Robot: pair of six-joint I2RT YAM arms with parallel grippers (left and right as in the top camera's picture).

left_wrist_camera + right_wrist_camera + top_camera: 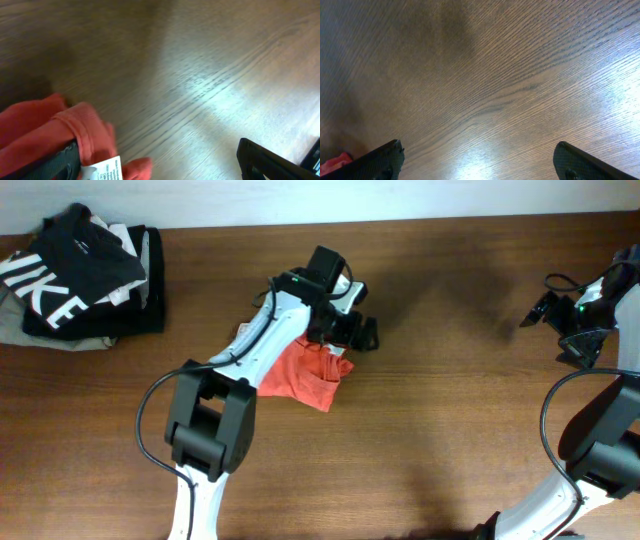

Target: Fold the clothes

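Observation:
The red-orange T-shirt (305, 375) lies crumpled near the middle of the table, partly under my left arm. My left gripper (345, 330) sits at its far right edge. In the left wrist view the jaws (155, 162) are spread wide. Red cloth (45, 130) with a white care label (107, 170) is bunched over the left finger, and the right finger stands apart over bare wood. My right gripper (560, 320) is open and empty at the far right, over bare table in its wrist view (477, 147). The shirt's logo and lettering are hidden.
A pile of folded garments with a black one with big white letters (70, 275) on top lies at the back left. The wooden table (450, 410) ends at its far edge along a pale wall.

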